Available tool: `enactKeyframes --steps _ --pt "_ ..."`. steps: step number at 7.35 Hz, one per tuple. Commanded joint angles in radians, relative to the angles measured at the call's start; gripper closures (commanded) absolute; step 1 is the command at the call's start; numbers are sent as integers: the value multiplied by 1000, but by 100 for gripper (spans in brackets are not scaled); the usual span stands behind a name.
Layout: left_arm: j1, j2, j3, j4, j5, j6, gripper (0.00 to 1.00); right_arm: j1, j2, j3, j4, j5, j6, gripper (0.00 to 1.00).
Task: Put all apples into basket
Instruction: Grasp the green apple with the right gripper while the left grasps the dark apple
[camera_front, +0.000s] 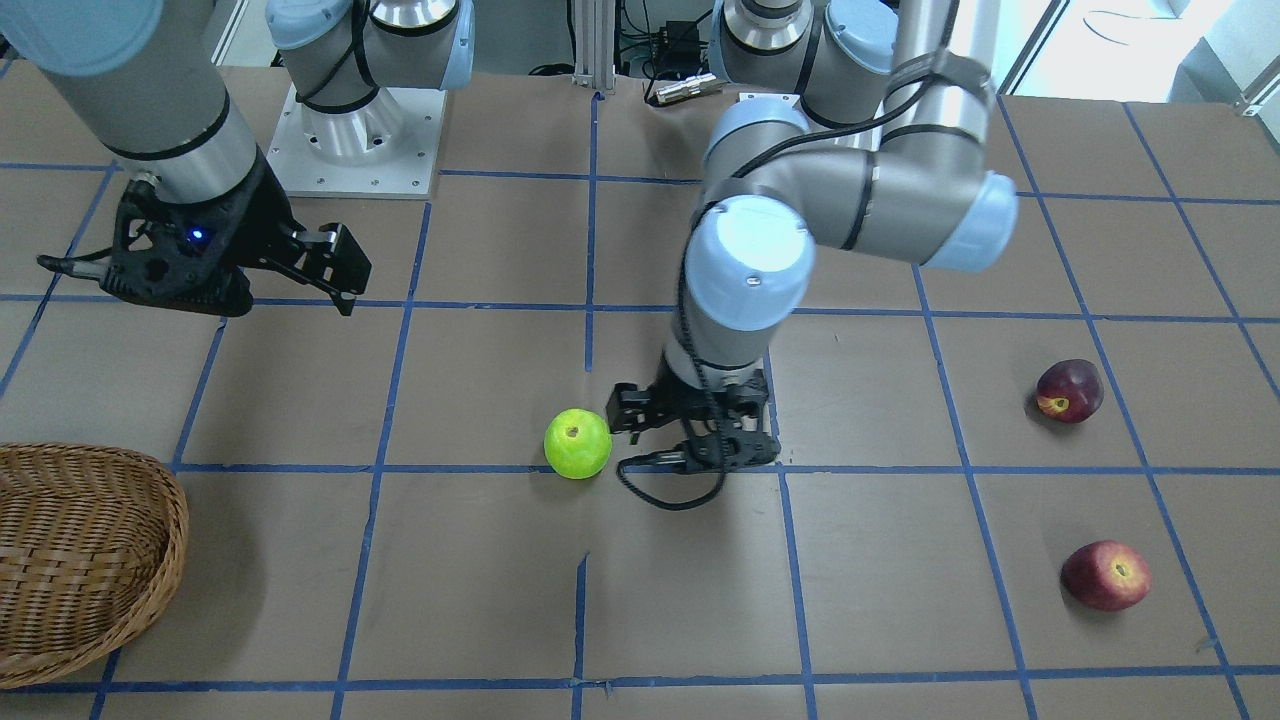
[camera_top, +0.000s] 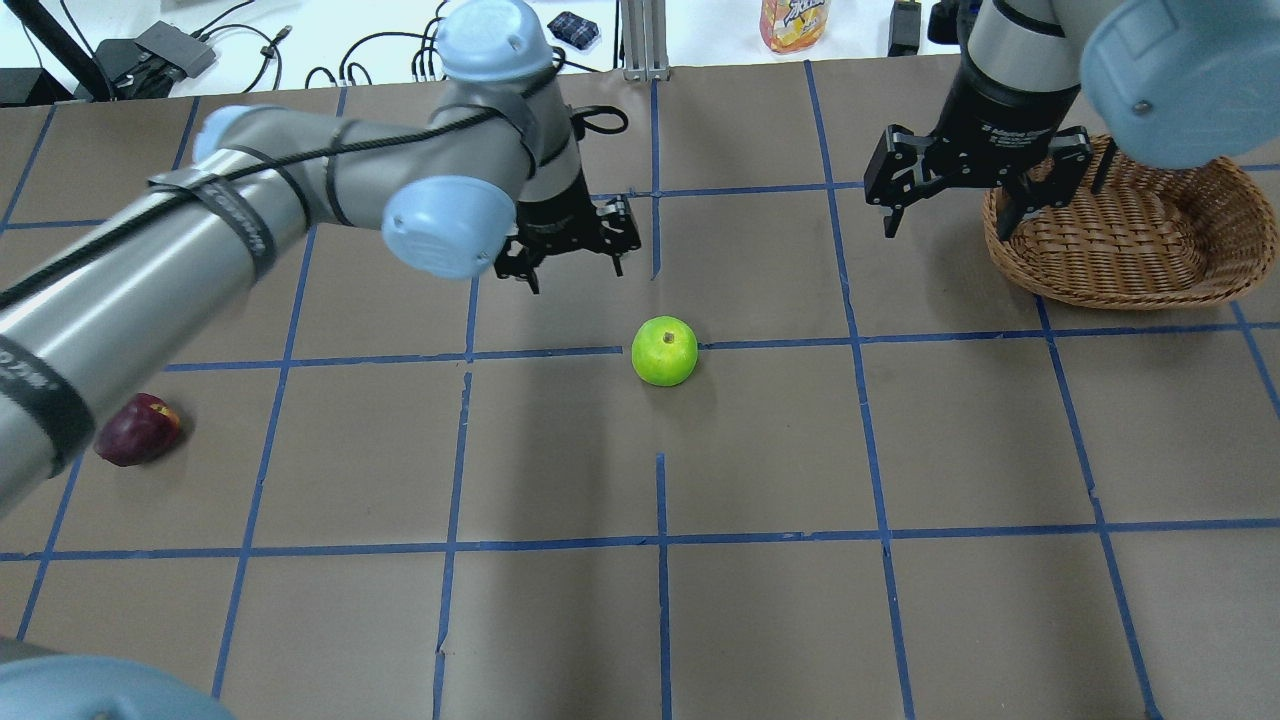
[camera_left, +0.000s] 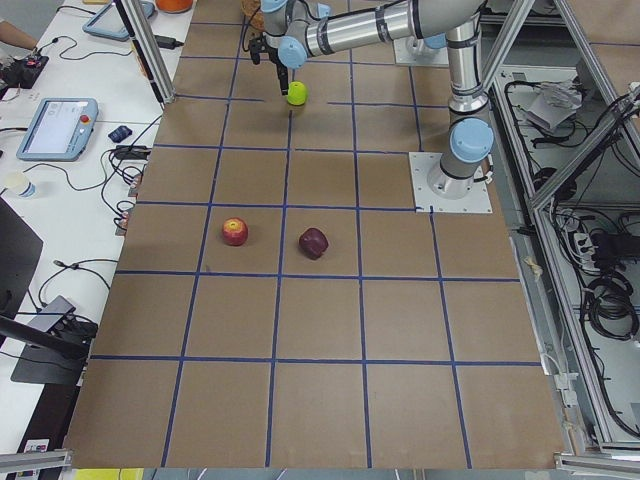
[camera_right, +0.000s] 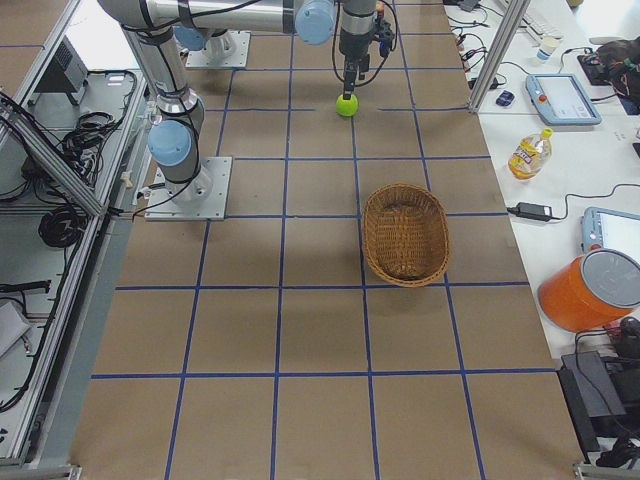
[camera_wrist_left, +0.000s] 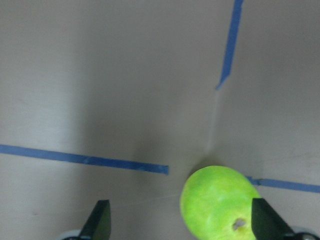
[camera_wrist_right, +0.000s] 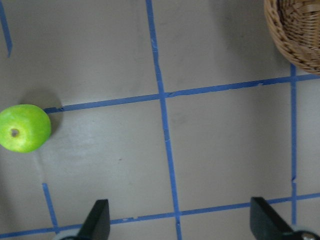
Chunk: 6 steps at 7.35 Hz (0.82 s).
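The green apple (camera_front: 577, 443) (camera_top: 664, 351) lies near the table's middle. My left gripper (camera_front: 690, 437) (camera_top: 575, 272) is open and empty, pointing down close beside it on the left. In the left wrist view the apple (camera_wrist_left: 220, 202) sits between the fingers, near the right fingertip (camera_wrist_left: 265, 222). The maroon apple (camera_front: 1069, 390) (camera_top: 138, 430) and the red apple (camera_front: 1106, 575) (camera_left: 234, 232) lie on the robot's far left. The wicker basket (camera_front: 170, 520) (camera_top: 1130, 290) holds nothing. My right gripper (camera_front: 340, 272) (camera_top: 950, 222) is open and empty, hovering high over bare table.
Blue tape lines grid the brown table. The right arm's base plate (camera_front: 350, 140) sits at the table's robot side. A drink bottle (camera_top: 795, 22), tablets and cables lie on the side bench beyond the table. In the overhead view my left arm hides the red apple.
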Motion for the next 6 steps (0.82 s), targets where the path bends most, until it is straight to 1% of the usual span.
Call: enactKeyframes --steps 1,2,3,4,5,6 --pt "199 99 -28 -134 3 354 0 86 77 -2 -92 63 118 0" --pt "282 117 -43 -130 66 484 0 159 118 0 -131 54 165 0" --pt "343 133 -79 -130 93 563 0 218 170 0 -181 53 260 0" --pt "405 154 -138 -122 91 699 0 256 216 -2 -211 53 294 0" --pt "478 171 -178 -112 104 785 0 282 250 1 -243 62 317 0" --pt "559 171 -204 -108 120 940 0 293 313 0 -283 63 353 0"
